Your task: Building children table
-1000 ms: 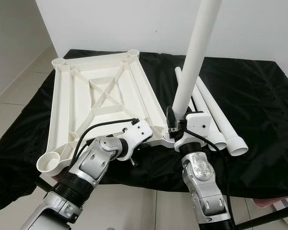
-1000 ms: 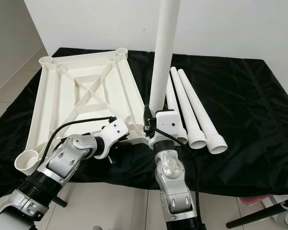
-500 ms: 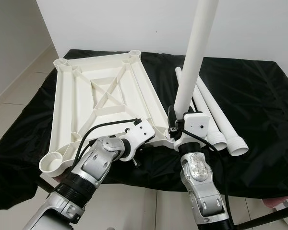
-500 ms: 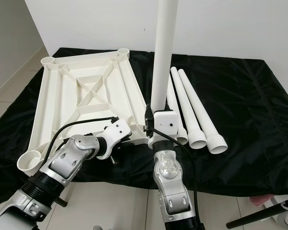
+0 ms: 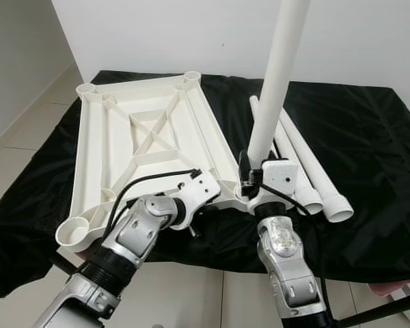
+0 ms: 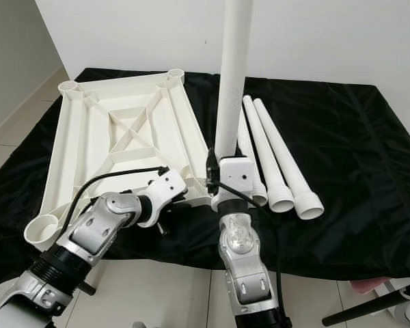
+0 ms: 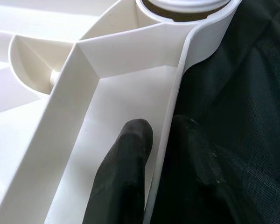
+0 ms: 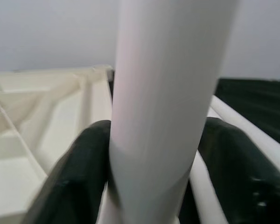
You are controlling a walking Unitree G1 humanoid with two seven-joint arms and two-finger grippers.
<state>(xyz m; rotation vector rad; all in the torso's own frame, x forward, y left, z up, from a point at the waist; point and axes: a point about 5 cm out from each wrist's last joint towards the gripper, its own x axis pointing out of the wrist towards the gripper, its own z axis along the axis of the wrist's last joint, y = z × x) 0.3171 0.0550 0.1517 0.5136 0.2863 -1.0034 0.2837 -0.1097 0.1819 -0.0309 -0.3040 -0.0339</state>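
Left eye view, described from the robot's left across to its right: the white plastic tabletop [image 5: 143, 147] lies upside down on a black cloth [image 5: 369, 137], ribs and cross-brace facing up, with round leg sockets at its corners. The near-left socket [image 5: 74, 234] is empty and hangs toward the cloth's front edge.

The left gripper [image 7: 151, 154] is clenched on the tabletop's near rim, one finger inside the wall and the other outside against the cloth, just beside the corner socket that takes the leg. This pinch looks meant to steady the top while the leg goes in.

At that near-right corner, the upright leg [image 6: 231, 75] stands almost vertical, its lower end at the socket. The right gripper [image 8: 154, 154] grasps it low down, a black finger pressed on either side of the tube. Whether the leg is fully seated cannot be told, since the wrist hides the joint.

Further right, three spare legs [image 6: 277, 157] lie side by side on the cloth, their flared, threaded ends toward the robot.

By their look, the legs are light, stiff, smooth tubes, likely slippery under hard pads, so a firm hold low near the threaded end gives the best control for turning or pushing. The tabletop is rigid but light and may slide on the cloth, so its rim wall near the working corner is the sensible place to brace it.
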